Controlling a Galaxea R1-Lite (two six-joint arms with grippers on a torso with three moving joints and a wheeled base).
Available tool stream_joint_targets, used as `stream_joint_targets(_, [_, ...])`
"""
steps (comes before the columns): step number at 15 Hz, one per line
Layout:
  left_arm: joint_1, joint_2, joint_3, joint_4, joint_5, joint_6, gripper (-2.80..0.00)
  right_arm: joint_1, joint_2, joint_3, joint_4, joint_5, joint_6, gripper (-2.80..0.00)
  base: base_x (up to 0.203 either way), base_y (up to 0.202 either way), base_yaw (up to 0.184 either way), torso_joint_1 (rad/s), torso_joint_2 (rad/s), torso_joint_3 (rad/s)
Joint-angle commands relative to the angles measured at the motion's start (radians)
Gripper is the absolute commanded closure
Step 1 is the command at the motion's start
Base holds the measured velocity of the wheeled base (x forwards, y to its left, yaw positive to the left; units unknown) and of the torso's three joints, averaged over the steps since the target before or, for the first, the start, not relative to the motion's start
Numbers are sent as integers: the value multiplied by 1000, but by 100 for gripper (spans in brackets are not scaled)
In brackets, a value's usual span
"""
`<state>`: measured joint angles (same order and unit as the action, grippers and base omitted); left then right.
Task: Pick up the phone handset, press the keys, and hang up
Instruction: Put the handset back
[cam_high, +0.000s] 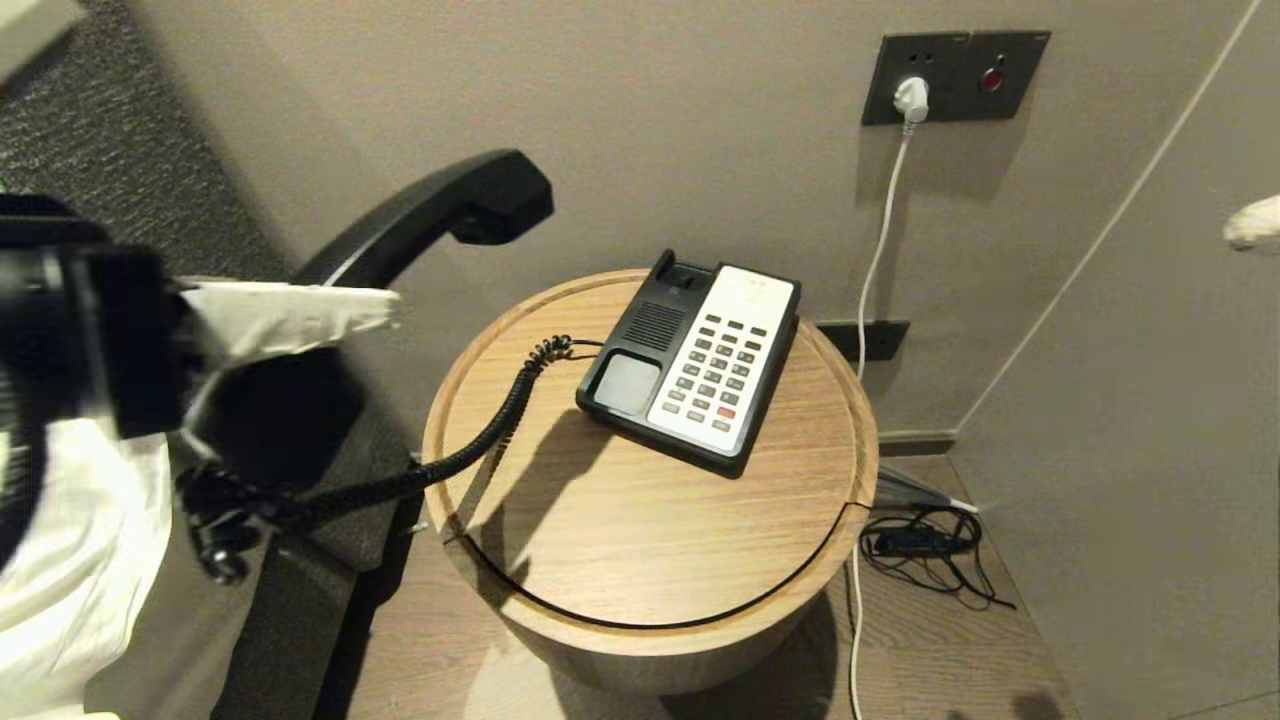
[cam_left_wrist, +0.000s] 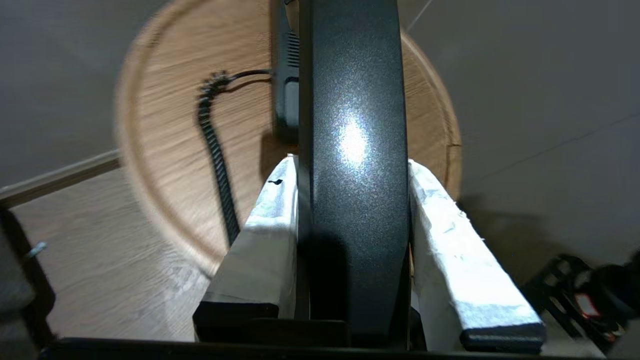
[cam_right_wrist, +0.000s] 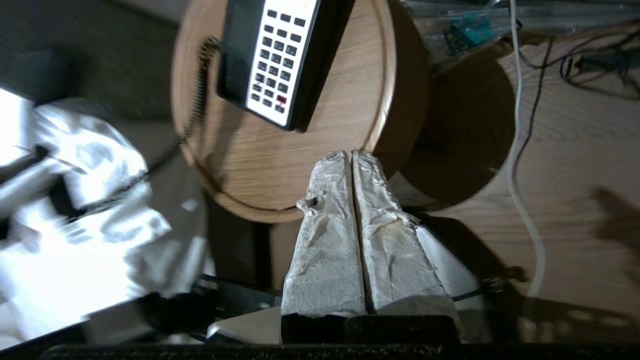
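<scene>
The black handset (cam_high: 430, 215) is held in the air to the left of the round wooden table (cam_high: 560, 530). My left gripper (cam_high: 385, 300) is shut on its middle; in the left wrist view the white-wrapped fingers (cam_left_wrist: 270, 210) clamp both sides of the handset (cam_left_wrist: 352, 150). The phone base (cam_high: 690, 360) lies on the table with its white keypad (cam_high: 722, 360) and bare cradle showing. A coiled cord (cam_high: 470, 450) runs from the base to the left. My right gripper (cam_right_wrist: 351, 155) is shut and empty, high above the table's right edge; only its tip shows in the head view (cam_high: 1252, 222).
A white cable (cam_high: 880, 240) hangs from the wall socket (cam_high: 950, 75) behind the table. A black tangle of cable (cam_high: 925, 545) lies on the floor to the right. A dark bed (cam_high: 290, 560) stands at the left.
</scene>
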<state>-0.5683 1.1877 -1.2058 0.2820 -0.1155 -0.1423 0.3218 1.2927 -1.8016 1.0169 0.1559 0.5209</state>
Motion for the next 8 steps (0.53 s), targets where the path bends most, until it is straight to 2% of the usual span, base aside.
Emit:
stream_joint_targets(1, [-45, 199, -29, -23, 21, -2, 0, -33, -209, 77, -1, 4, 52, 0, 0, 0, 0, 0, 0, 0])
stream_joint_targets(4, [-116, 385, -97, -82, 136, -22, 0, -46, -290, 113, -19, 35, 103, 0, 0, 0, 0, 0, 0, 0])
stream_joint_targets(5, [-130, 427, -106, -159, 167, -20, 0, -46, -302, 113, -17, 33, 105, 0, 0, 0, 0, 0, 0, 0])
stream_joint_targets(7, [-136, 483, -136, -249, 270, -5, 0, -46, -311, 100, -15, 36, 105, 0, 0, 0, 0, 0, 0, 0])
stream_joint_targets(8, [-137, 503, -166, -261, 295, 0, 0, -45, -321, 95, -8, 38, 106, 0, 0, 0, 0, 0, 0, 0])
